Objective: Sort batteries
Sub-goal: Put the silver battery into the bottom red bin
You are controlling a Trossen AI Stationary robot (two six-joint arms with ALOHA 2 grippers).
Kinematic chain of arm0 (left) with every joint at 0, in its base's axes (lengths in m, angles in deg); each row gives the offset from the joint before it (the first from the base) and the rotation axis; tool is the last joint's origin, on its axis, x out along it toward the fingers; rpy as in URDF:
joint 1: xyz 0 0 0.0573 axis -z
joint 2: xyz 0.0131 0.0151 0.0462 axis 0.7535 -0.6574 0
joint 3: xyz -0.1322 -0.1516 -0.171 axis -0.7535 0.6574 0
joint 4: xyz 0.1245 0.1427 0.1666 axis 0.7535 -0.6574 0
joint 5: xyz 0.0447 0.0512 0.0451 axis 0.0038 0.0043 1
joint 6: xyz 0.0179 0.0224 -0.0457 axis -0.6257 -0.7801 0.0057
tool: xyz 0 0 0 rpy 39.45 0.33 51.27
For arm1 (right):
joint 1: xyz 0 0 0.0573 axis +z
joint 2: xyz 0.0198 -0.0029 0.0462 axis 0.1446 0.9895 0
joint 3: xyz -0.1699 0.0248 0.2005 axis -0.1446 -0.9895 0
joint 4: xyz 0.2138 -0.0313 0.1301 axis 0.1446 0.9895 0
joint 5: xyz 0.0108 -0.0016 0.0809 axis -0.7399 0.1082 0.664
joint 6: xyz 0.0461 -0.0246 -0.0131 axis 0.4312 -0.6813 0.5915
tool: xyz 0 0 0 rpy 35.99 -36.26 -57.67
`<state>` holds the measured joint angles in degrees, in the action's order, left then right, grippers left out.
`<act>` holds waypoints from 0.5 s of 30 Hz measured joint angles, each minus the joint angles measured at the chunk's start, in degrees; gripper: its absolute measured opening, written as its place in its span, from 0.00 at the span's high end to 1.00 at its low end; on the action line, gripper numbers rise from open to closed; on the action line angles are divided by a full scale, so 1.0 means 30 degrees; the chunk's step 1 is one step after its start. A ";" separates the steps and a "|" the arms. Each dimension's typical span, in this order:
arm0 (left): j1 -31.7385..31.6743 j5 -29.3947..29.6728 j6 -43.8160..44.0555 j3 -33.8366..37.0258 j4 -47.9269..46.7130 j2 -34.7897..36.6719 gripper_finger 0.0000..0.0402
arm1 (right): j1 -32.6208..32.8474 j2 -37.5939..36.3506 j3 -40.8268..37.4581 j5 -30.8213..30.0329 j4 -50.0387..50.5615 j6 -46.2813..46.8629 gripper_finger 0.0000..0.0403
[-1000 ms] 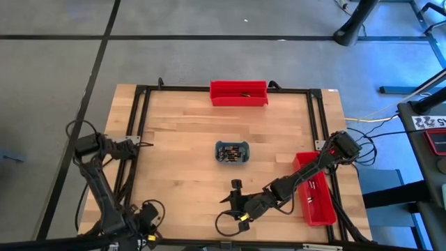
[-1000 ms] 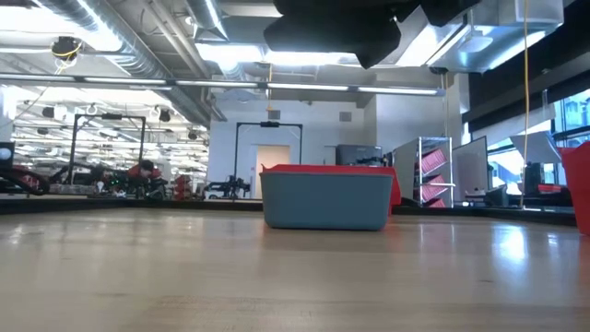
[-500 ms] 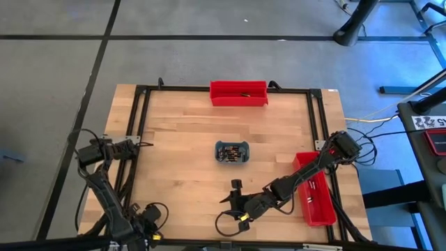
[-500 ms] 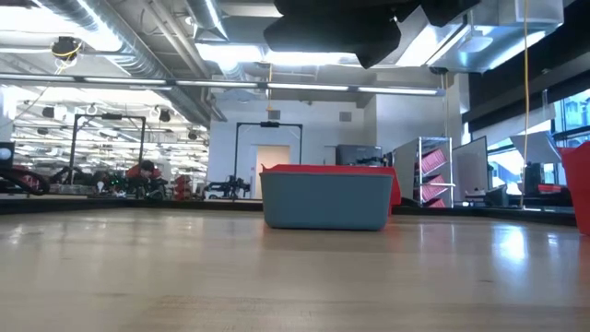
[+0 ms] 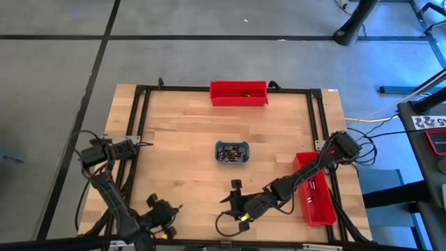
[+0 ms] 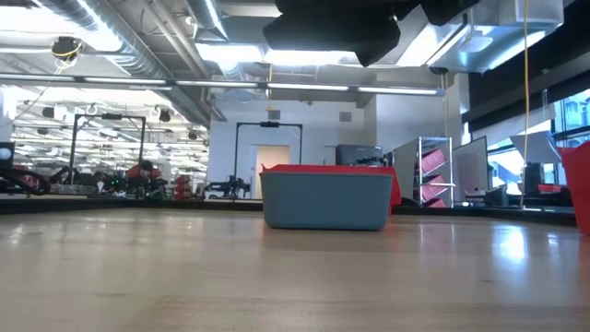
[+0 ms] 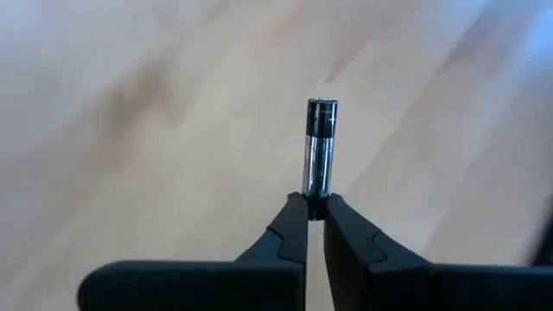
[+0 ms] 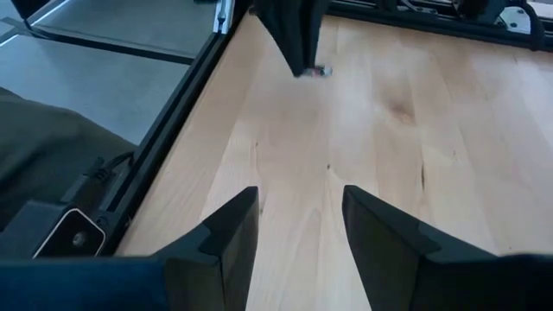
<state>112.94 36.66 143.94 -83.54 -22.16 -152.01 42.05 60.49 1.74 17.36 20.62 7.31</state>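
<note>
Left gripper (image 7: 314, 216) sits low at the near-left part of the wooden table (image 5: 181, 160), jaws pinched tight on the end of one battery (image 7: 319, 147), a small silver cylinder with a dark cap sticking straight out past the fingertips. Right gripper (image 8: 298, 216) hovers over the near-centre of the table with its fingers spread wide and nothing between them. More batteries lie in the grey-blue tray (image 5: 232, 152) at table centre, one in the red bin (image 5: 239, 93) at the far edge, and a second red bin (image 5: 313, 192) sits on the right side.
</note>
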 joint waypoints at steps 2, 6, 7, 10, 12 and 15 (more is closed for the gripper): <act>-0.0148 0.2786 -0.0872 -0.0211 0.0141 0.0017 0.98 | 0.0000 0.0000 0.0000 -0.0033 -0.0136 0.0014 0.57; -0.0648 0.7929 -0.5302 -0.0581 0.2024 0.0025 0.98 | 0.0000 -0.0007 0.0007 -0.0211 -0.2043 -0.0085 0.57; -0.0798 0.8964 -0.6590 -0.0633 0.2632 0.0039 0.98 | 0.0000 -0.0007 0.0007 -0.0211 -0.2676 -0.0221 0.57; -0.1203 1.0804 -1.0022 -0.0945 0.4473 0.0039 0.98 | 0.0000 -0.0007 0.0007 -0.0204 -0.4457 -0.1081 0.57; -0.1390 1.1363 -1.2282 -0.1187 0.5812 0.0054 0.98 | -0.0004 -0.0007 0.0007 -0.0204 -0.5551 -0.1670 0.57; -0.1856 1.1583 -1.5753 -0.1287 0.8130 0.0068 0.98 | -0.0040 -0.0007 0.0007 -0.0204 -0.6956 -0.2520 0.57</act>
<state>107.37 71.41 96.68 -87.40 2.23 -151.80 41.93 60.47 1.77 16.75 -0.25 -0.25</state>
